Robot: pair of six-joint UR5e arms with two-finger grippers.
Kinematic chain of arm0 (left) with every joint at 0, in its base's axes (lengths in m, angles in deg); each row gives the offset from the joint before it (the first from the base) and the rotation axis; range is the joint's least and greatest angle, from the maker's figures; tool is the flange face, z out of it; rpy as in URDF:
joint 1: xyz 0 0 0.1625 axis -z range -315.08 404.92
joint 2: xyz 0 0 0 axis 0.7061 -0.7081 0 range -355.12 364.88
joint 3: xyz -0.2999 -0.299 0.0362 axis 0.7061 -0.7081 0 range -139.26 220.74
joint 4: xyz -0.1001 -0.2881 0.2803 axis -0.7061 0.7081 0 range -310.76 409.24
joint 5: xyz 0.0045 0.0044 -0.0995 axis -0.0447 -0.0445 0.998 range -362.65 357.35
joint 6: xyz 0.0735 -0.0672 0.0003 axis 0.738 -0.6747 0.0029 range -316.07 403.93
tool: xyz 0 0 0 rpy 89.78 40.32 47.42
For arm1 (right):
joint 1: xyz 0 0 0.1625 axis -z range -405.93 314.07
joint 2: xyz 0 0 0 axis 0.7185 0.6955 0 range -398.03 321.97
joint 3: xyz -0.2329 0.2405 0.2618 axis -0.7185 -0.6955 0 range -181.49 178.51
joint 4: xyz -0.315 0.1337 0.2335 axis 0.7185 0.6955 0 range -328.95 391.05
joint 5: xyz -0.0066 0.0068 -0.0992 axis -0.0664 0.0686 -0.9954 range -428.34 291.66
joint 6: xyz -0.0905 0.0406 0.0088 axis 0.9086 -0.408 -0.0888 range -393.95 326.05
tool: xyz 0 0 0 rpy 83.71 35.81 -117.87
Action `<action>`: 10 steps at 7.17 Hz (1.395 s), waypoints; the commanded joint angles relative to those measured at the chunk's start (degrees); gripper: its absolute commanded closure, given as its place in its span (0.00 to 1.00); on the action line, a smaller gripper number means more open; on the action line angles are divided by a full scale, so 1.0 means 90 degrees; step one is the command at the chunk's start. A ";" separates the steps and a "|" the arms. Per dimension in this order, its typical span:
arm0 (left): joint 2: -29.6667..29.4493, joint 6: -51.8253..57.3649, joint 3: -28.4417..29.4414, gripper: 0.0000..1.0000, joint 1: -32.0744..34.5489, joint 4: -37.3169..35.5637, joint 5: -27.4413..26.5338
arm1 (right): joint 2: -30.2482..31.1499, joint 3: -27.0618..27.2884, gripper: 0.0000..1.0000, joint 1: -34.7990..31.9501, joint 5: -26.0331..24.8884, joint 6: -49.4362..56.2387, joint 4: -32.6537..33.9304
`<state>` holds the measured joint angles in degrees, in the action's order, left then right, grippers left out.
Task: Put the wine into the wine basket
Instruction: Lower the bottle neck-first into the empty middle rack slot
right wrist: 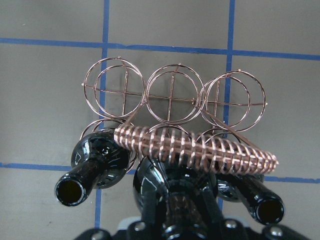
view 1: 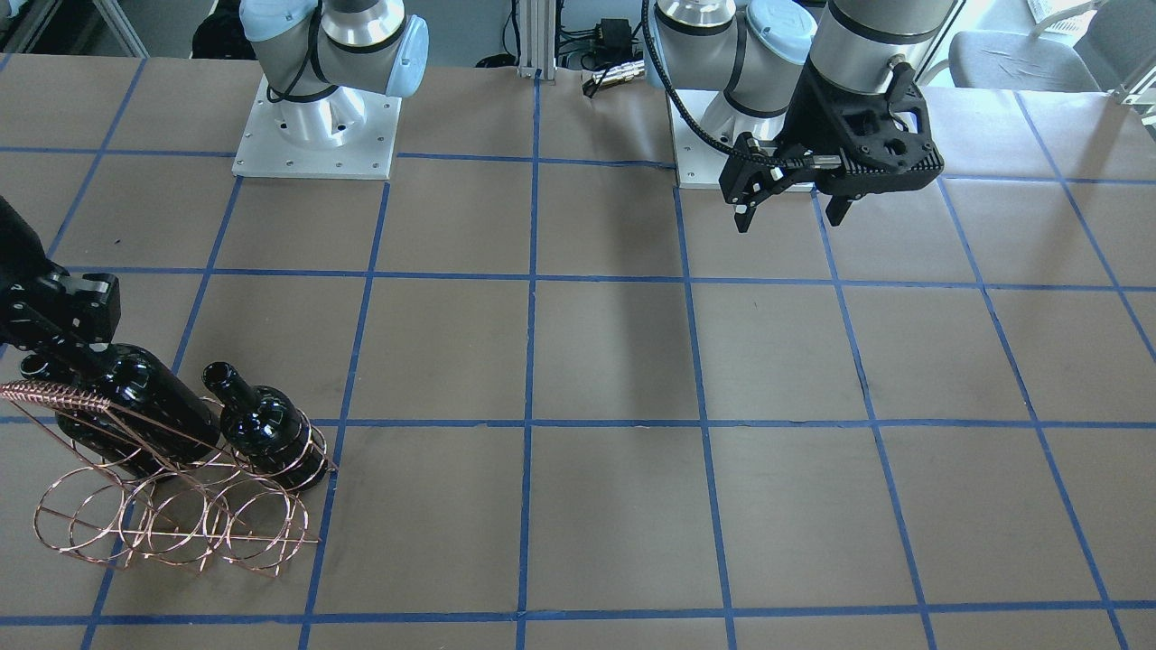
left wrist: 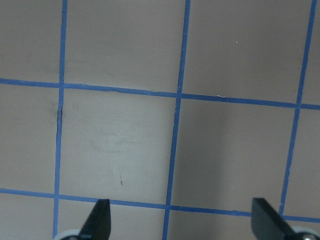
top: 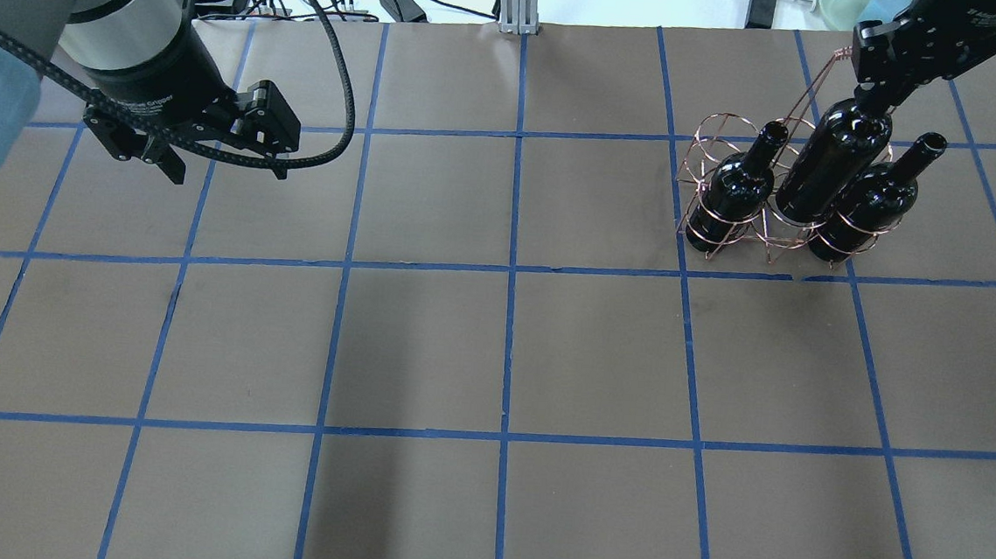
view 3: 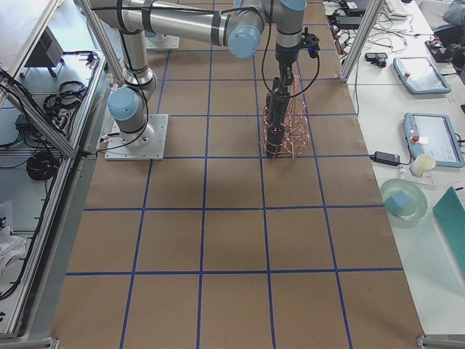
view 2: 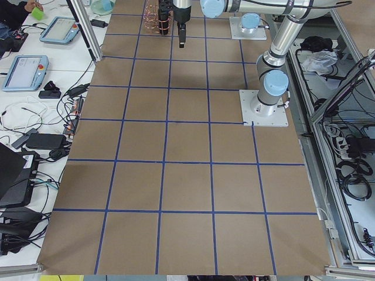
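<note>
Table (top: 501, 359): wine (top: 830, 167) neck between right fingers (top: 886, 92), base inside wine basket (top: 708, 132)

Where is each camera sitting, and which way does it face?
Front: across the table, facing the robot; both bases.
Overhead: behind the robot, looking down; left arm at left.
Left side: table's left end, looking along; left arm near.
Right side: opposite end; right arm near.
Left wrist: straight down at table; open jaws' tips.
Right wrist: down on rack; jaws grip middle bottle.
Front and overhead share rack and middle bottle.
</note>
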<state>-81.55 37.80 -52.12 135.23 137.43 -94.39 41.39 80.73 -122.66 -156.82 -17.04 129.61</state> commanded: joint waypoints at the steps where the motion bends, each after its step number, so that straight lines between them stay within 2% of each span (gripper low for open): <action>1: 0.0003 0.0008 -0.0005 0.00 0.0004 0.0015 -0.0022 | 0.0004 0.0287 1.00 0.0000 -0.0003 0.0007 0.0258; 10: 0.0013 0.0018 0.0005 0.00 -0.0025 0.0025 -0.0022 | -0.0366 0.0805 1.00 0.0000 0.0017 -0.0052 0.0718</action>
<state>-81.46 37.96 -52.11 135.02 137.65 -94.65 38.23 86.96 -122.66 -156.68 -17.51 135.56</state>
